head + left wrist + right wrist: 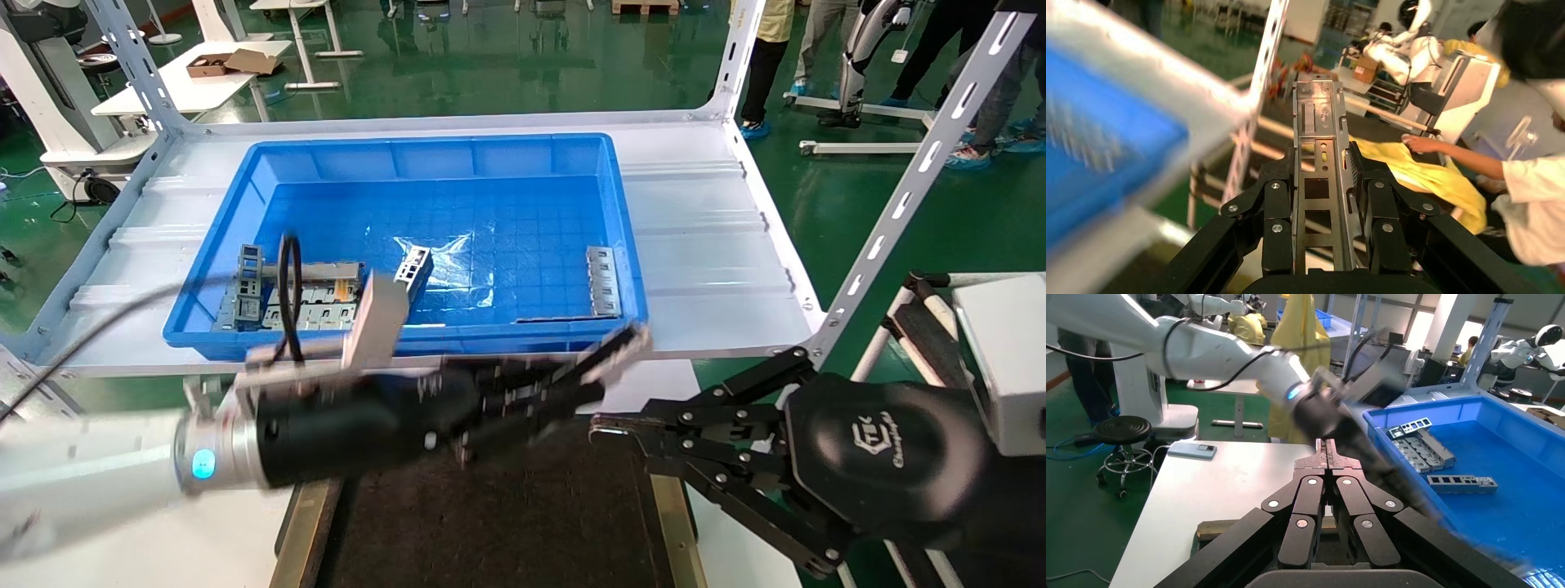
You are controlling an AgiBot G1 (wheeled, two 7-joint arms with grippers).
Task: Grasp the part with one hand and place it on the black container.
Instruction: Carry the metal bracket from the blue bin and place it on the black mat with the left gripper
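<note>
While clamped in the left tool [1324, 184], the part [1320, 165] shows grey walls and rectangular cut-outs

The part [1319, 177], clamped between the fingers of the left tool [1324, 202], is bare grey sheet metal with a dull sheen, while both tools, left and right [601, 425], are black, smooth, semi-matt linkages with bright metal pins. The black container [507, 523] has a matt, rough-textured dark floor and brass-coloured strips along its sides. The far blue bin [270, 163] is glossy smooth plastic, and it stands on a shelf [703, 245] of pale painted ribbed metal.
</note>
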